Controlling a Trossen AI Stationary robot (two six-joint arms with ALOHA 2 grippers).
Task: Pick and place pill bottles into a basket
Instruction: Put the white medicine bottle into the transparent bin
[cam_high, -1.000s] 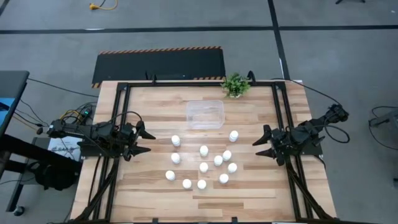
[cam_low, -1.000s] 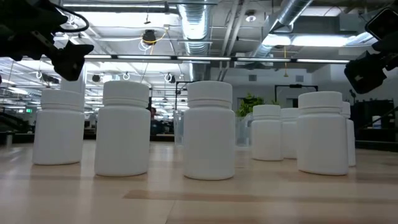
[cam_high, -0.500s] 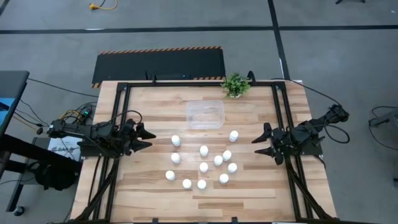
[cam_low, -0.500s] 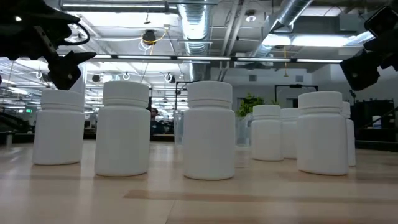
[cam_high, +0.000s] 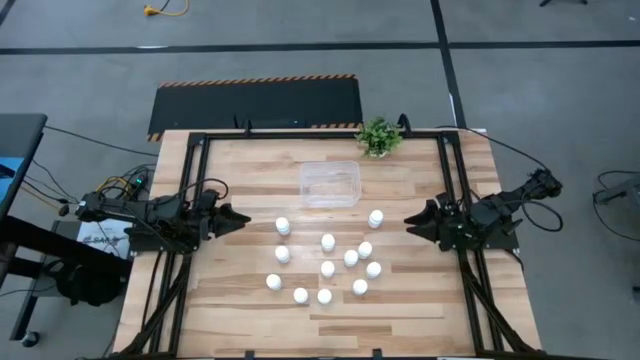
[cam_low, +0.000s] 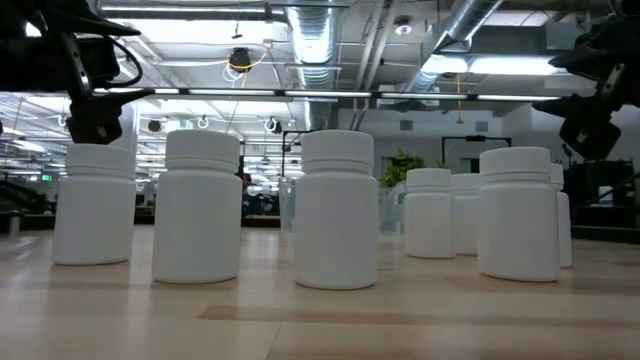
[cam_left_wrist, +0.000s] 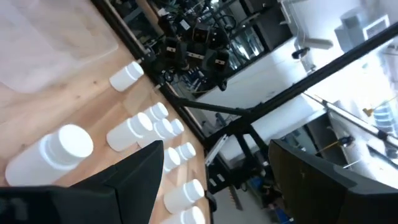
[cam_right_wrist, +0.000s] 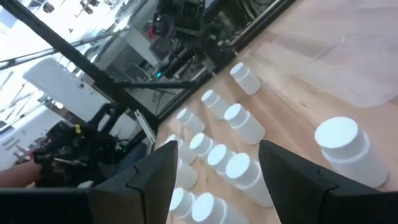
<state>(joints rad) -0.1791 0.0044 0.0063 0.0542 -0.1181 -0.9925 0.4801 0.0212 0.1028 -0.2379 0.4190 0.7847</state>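
Twelve bottles (cam_high: 328, 242) stood loose on the table (cam_high: 420, 310), clustered just near of the bin (cam_high: 330, 184), which sat toward the far edge beside a plant (cam_high: 378, 136) and looked empty. None had been placed, so the whole job was judged still ahead. Left gripper (cam_high: 236, 219) hovered at the left side, fingers apart, holding nothing, pointed toward the nearest bottle. Right gripper (cam_high: 413, 220) hovered at the right side, fingers likewise apart and empty, close to the rightmost far bottle (cam_high: 376, 218).
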